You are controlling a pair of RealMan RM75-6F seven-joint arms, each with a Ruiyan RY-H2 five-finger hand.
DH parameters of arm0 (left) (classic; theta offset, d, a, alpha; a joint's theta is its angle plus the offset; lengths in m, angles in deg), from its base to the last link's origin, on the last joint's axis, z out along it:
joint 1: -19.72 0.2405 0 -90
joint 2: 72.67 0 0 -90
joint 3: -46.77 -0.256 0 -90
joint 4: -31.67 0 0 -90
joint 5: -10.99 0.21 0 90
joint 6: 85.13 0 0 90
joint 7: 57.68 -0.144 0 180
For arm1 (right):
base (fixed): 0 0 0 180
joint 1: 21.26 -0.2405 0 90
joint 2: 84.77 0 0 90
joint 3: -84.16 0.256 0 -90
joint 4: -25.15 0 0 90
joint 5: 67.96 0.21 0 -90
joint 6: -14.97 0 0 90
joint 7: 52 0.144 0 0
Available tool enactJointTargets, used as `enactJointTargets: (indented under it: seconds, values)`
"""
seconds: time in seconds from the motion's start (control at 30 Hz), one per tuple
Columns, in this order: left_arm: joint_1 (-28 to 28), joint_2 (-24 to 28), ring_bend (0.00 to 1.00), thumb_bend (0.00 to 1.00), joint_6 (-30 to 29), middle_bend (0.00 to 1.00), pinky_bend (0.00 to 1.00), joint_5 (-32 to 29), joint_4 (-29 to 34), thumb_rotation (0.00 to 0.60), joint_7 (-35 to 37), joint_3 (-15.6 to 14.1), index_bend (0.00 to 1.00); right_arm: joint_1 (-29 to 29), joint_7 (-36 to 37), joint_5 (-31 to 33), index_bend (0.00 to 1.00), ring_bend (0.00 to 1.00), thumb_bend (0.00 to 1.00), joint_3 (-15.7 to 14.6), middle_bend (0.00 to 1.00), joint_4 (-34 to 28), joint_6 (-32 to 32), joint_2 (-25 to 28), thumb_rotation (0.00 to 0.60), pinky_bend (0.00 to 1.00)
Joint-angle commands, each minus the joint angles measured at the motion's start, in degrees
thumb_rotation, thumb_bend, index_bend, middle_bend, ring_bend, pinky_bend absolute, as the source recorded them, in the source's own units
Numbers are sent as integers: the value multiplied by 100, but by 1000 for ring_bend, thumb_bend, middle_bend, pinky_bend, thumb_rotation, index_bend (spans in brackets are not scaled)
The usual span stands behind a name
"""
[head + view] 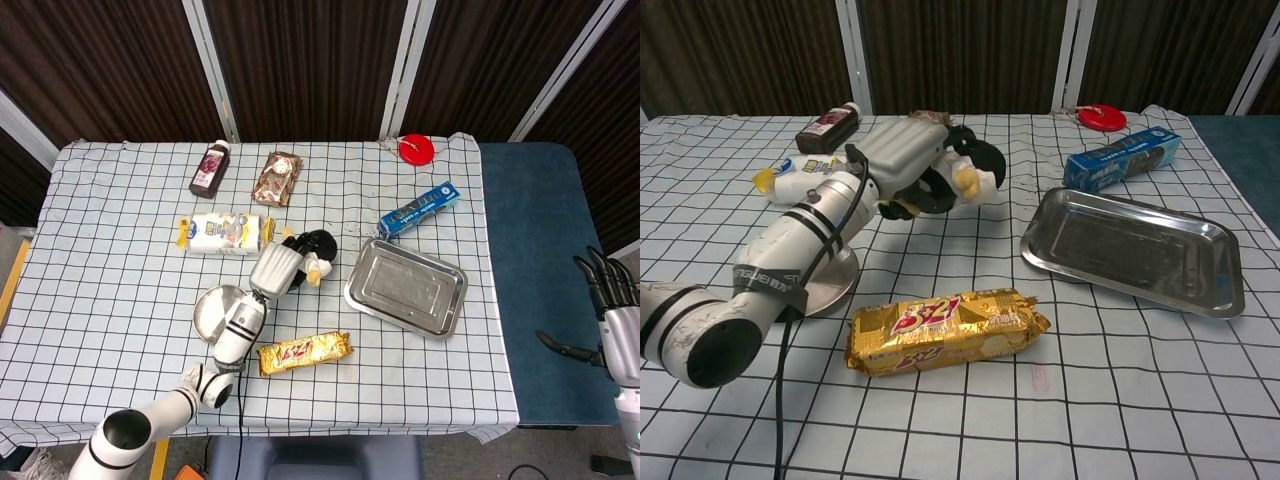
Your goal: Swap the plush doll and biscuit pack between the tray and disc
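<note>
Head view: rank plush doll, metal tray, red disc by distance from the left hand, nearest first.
1. plush doll: held in the left hand, mid-table.
2. metal tray: to that hand's right.
3. red disc: far right corner of the table.

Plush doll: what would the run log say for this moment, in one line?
left hand: holds plush doll, lifted | right hand: open, off table | tray: empty

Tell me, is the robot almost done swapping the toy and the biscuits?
Not yet. Both the tray and the disc are bare, and only the doll has been picked up. The left hand holds the plush doll up off the table. The biscuit pack lies on the cloth. Left to do: set the doll down, then pick up the biscuit pack and move it to its new place.
</note>
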Motion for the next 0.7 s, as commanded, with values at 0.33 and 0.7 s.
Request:
enactJointTargets:
  seconds: [0.33, 0.7]
  values:
    - [1533, 2431, 762, 449, -549, 791, 909, -258, 3948, 600, -1670, -530, 677, -40, -192, 56, 0, 0, 60, 4, 0, -16, -80, -59, 600, 0]
    - [2356, 2893, 762, 447, -1080, 791, 907, -424, 4957, 600, -2226, -852, 678, -75, -289, 105, 0, 0, 60, -6, 0, -50, -179, -83, 600, 0]
